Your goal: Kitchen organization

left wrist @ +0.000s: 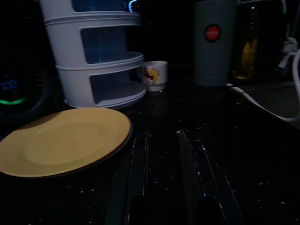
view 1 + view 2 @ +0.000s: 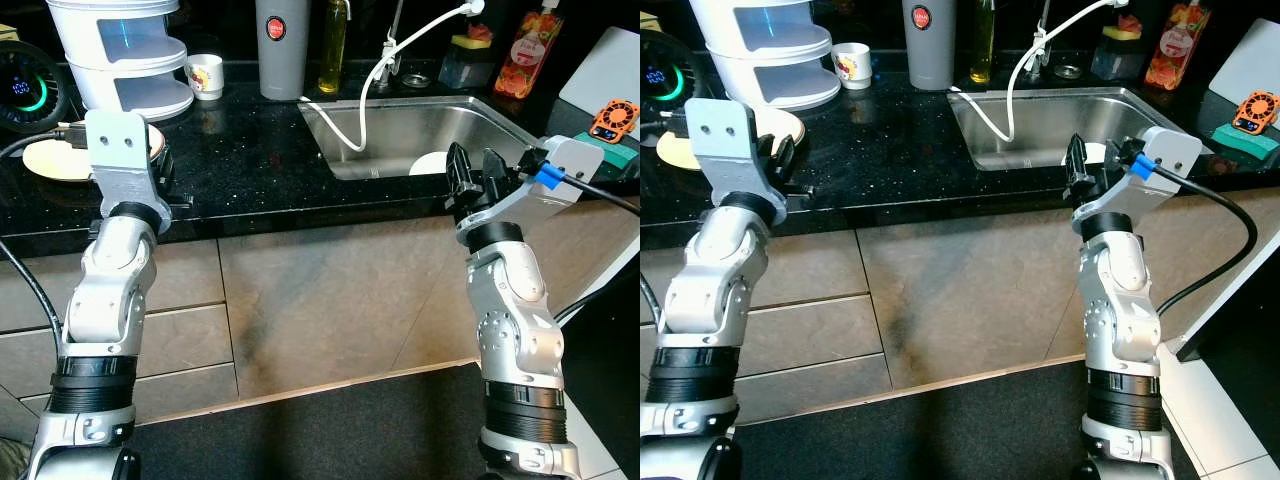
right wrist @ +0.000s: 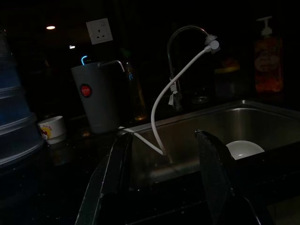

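A yellow plate (image 2: 55,158) lies on the black counter at the left; the wrist view shows the plate (image 1: 61,140) close up. My left gripper (image 1: 164,154) hovers low over the counter just right of it, open with nothing between its fingers. A white bowl (image 3: 243,149) sits in the steel sink (image 2: 400,130). At the counter's front edge before the sink, my right gripper (image 2: 475,175) is open and empty, pointing towards the basin.
At the back stand a white tiered container (image 2: 125,50), a small mug (image 2: 206,76), a grey tumbler (image 2: 281,45) and an oil bottle (image 2: 333,45). A white hose (image 2: 365,100) hangs into the sink. A soap bottle (image 2: 528,50) and an orange fan (image 2: 613,120) are on the right.
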Controlling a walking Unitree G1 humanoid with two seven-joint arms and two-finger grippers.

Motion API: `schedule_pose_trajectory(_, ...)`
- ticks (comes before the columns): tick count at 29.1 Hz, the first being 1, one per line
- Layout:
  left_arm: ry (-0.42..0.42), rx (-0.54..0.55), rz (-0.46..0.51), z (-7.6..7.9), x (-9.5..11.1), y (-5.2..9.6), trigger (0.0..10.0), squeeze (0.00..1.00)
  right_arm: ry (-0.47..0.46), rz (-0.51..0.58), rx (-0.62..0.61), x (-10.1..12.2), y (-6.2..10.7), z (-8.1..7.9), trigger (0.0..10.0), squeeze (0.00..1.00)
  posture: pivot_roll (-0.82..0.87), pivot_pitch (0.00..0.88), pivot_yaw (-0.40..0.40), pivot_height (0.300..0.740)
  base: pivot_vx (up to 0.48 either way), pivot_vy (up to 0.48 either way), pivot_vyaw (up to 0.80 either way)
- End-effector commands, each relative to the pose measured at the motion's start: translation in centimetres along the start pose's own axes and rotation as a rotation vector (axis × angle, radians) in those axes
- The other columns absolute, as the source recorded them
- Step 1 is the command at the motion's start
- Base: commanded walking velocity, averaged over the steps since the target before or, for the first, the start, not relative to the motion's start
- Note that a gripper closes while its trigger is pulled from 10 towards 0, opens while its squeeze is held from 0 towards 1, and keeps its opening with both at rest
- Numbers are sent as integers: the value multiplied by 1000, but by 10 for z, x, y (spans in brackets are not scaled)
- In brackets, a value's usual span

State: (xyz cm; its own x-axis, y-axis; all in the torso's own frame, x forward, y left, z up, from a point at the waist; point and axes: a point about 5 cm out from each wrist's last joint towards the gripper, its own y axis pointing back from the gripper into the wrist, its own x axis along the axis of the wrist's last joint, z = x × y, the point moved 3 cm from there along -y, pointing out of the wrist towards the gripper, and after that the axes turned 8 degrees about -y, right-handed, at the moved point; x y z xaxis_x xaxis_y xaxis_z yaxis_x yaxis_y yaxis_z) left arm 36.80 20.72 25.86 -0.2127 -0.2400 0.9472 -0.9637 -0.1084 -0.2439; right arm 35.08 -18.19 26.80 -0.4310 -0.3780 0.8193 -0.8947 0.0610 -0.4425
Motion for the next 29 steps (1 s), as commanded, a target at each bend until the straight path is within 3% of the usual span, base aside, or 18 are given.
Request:
schedule_pose_trajectory(1,-6,14,-5,-2,-1,-1,10000,0,2,7,-3,1,1,1,10000,0,115,23,-32,740,390,0,0)
schedule_pose_trajectory(29,-1,9,-2,0,-2,-2,10000,0,8,14,2,3,0,1,10000,0,108,14,-34,740,368,0,0)
